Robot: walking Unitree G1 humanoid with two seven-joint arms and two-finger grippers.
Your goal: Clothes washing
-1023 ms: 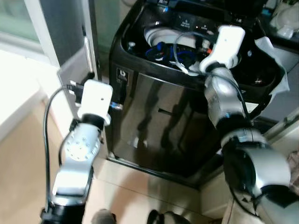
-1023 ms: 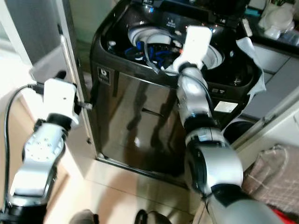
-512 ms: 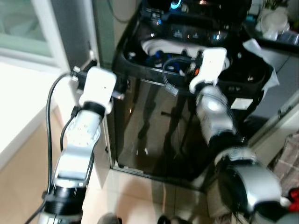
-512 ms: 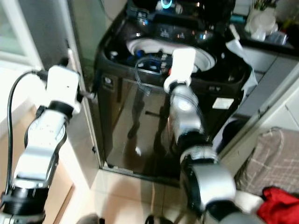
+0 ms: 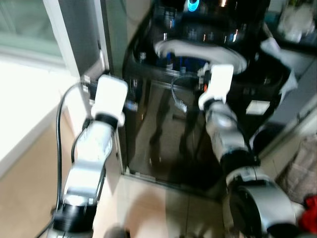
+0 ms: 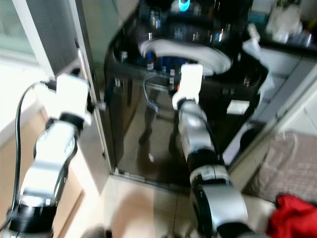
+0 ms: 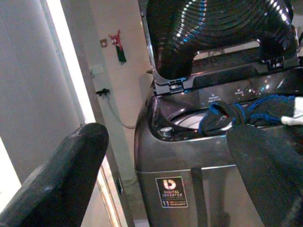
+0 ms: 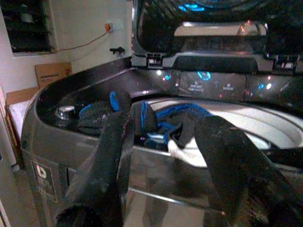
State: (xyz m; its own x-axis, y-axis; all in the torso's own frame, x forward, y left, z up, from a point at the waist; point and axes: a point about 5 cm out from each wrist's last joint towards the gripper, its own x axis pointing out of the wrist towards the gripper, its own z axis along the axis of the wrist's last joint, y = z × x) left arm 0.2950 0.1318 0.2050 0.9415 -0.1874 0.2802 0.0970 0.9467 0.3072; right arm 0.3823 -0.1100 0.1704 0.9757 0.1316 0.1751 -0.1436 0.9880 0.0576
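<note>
Dark blue-trimmed clothes sit in my washing machine at twelve o'clock, lid raised; both spread end effectors, right and left, empty; closing, starting remain.

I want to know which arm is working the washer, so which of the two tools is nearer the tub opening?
The right tool, held at the washing machine's front rim, just before the dark and blue clothes. The left tool hangs off the machine's left side, farther back.

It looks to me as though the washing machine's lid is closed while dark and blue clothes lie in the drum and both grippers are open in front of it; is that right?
Not quite: the lid is raised, standing up behind the opening, as the left wrist view shows. The rest holds: dark and blue clothes lie in the washing machine, and the left gripper and right gripper are open before it.
</note>
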